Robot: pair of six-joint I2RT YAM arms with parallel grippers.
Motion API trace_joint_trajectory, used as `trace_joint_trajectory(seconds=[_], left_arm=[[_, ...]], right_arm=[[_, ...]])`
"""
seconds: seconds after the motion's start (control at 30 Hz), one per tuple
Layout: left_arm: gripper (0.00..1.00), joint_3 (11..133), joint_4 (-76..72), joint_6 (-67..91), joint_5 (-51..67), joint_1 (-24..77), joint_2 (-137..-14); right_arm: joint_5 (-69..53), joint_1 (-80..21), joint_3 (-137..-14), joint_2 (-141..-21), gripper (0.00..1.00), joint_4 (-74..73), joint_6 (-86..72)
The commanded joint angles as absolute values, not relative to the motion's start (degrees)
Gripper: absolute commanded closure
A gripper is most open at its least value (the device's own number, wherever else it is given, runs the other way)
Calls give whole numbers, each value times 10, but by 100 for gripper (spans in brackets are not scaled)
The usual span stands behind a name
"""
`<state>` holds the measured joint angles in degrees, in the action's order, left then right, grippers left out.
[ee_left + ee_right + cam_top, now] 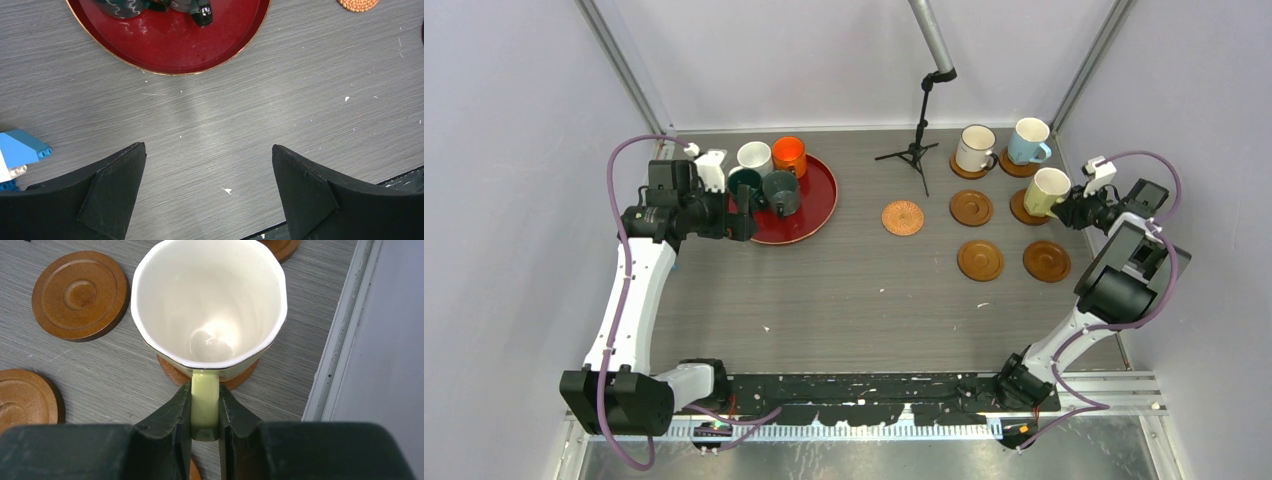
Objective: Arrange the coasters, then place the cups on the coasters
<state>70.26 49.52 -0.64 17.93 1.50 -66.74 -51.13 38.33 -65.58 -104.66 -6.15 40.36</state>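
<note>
Right gripper (205, 390) is clamped narrowly on the handle of the pale yellow cup (210, 305), holding it upright just ahead of the fingers (167, 417), over the coaster (170, 373) beneath, likely for set-down. Left gripper (207, 146) gapes empty, the red tray (170, 50) with four cups (781, 192) ahead of it.

this is looking like a robotics lab test cell. plain pale walls (514, 150) and slanting metal posts (624, 65) are boxing in a grey wood-grain table (854, 290). two robot arms (634, 290) are standing bolted to a black base rail (874, 385), purple cables (610, 185) are looping off them, and a small black tripod (914, 152) is standing at the back. only the cups (975, 148) and coasters (980, 259) are hinting at a kitchen.
</note>
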Motion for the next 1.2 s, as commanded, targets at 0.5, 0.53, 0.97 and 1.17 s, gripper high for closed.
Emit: trace_joint_trajectory(seconds=[0.5, 0.53, 0.97, 1.17], left_arm=[[0, 708, 474, -11, 173, 17, -667], [0, 708, 474, -11, 173, 18, -667], [0, 711, 481, -17, 179, 17, -663], [0, 709, 487, -27, 182, 17, -654]], right_arm=[[-507, 368, -684, -1064, 61, -64, 396], [-506, 368, -686, -1064, 59, -70, 400], [-476, 403, -736, -1006, 28, -267, 488], [-462, 444, -847, -990, 27, -473, 581]])
